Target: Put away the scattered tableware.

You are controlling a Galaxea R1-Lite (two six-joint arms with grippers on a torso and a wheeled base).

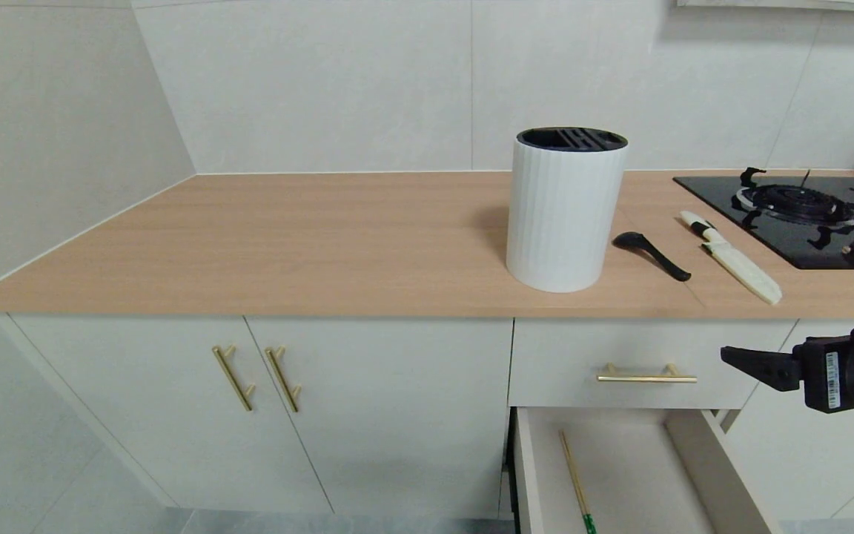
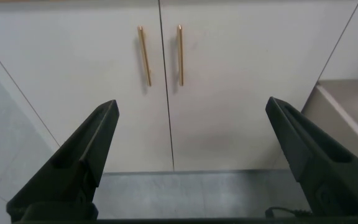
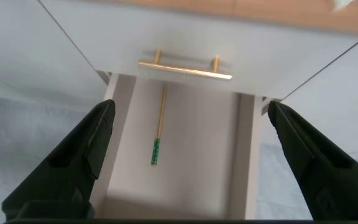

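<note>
A black spoon and a white-handled knife lie on the wooden counter, to the right of a white ribbed holder with a black slotted top. Below the counter's right part, a lower drawer is pulled out, with a wooden, green-tipped chopstick inside. My right gripper hangs in front of the drawers, right of the upper drawer's handle. In its wrist view it is open above the drawer and chopstick. My left gripper is open, low, facing the cabinet doors.
A black gas hob occupies the counter's right end, behind the knife. The upper drawer, closed, has a gold handle. Two cabinet doors with gold handles sit under the counter's left part. Tiled walls close off the back and left.
</note>
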